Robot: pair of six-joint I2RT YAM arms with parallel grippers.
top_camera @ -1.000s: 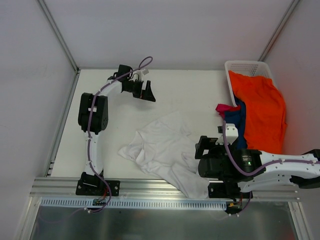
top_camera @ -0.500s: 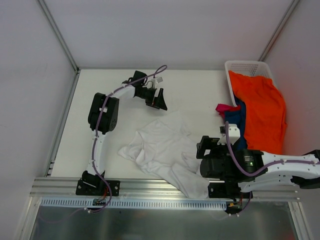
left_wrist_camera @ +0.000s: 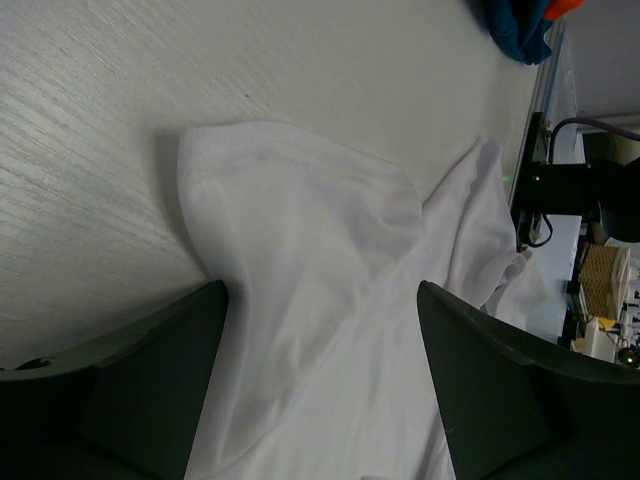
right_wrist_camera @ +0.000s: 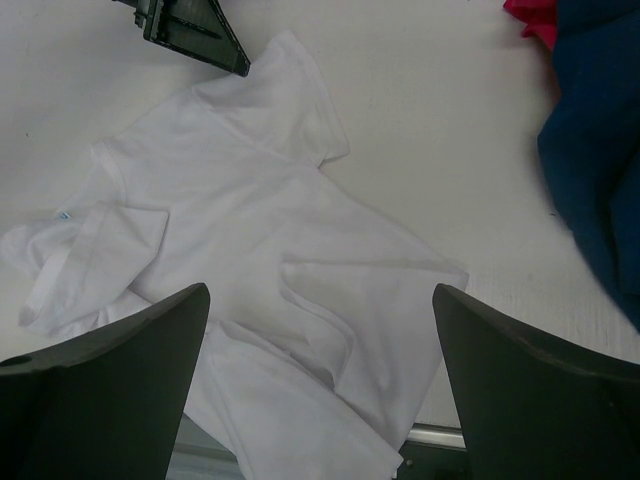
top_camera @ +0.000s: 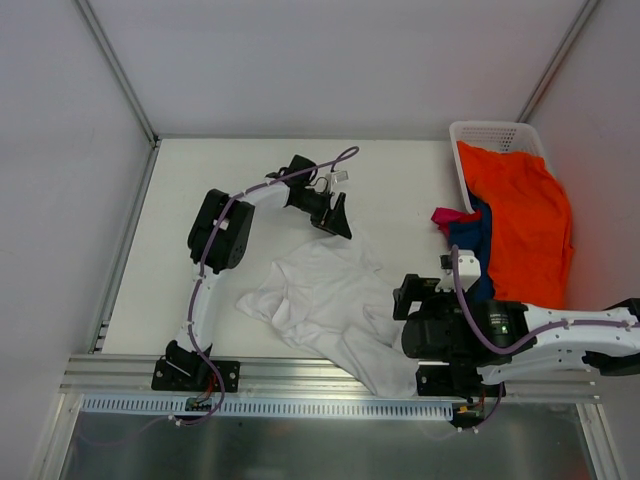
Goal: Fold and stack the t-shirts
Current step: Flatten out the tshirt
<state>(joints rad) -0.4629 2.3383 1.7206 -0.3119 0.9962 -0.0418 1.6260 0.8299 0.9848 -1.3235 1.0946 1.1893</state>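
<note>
White table [top_camera: 190,210]; white t-shirt [top_camera: 325,300] crumpled. My left gripper [left_wrist_camera: 320,300] wide, astride sleeve [left_wrist_camera: 290,210]: pinch hem, one layer only. My right gripper [right_wrist_camera: 320,292] wide, empty.

Looks like robot lab: plain white walls [top_camera: 330,60], metal rail [top_camera: 300,372], left arm [top_camera: 192,300] and right arm [top_camera: 560,335] bolted at white table [top_camera: 400,180] edge.

Left arm [top_camera: 193,305] and right arm [top_camera: 568,340] — white links, bulky black joints — trail purple cables [top_camera: 265,183]; the right gripper [right_wrist_camera: 320,290] has dark grey wedge fingers [right_wrist_camera: 110,390].
</note>
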